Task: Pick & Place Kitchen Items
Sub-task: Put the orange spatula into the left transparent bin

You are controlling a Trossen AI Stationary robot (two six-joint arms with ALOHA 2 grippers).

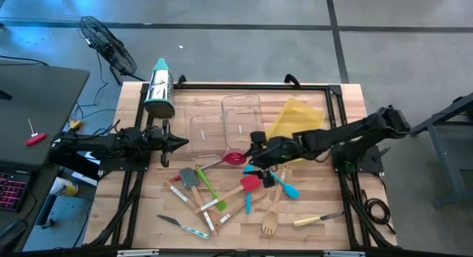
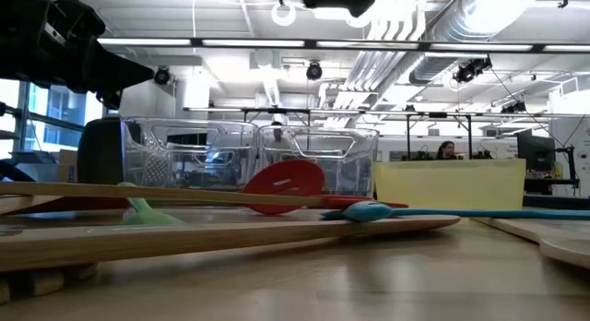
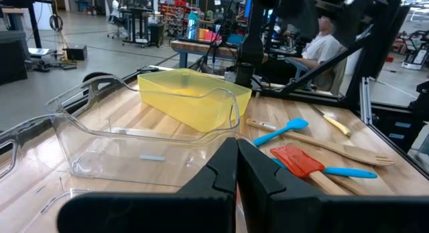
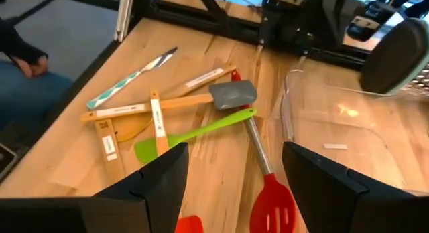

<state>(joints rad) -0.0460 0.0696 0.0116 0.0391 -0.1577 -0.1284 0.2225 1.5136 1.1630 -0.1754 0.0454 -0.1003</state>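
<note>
The right end effector hung about half open over the red spoon at mid frame; closing off-center could push it away; the left end effector was pressed together

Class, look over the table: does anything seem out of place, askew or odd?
Yes. The steel cylinder lies tipped on its side at the table's back left corner. The utensils, such as the green spatula and wooden fork, lie crisscrossed instead of in the clear bins.
</note>
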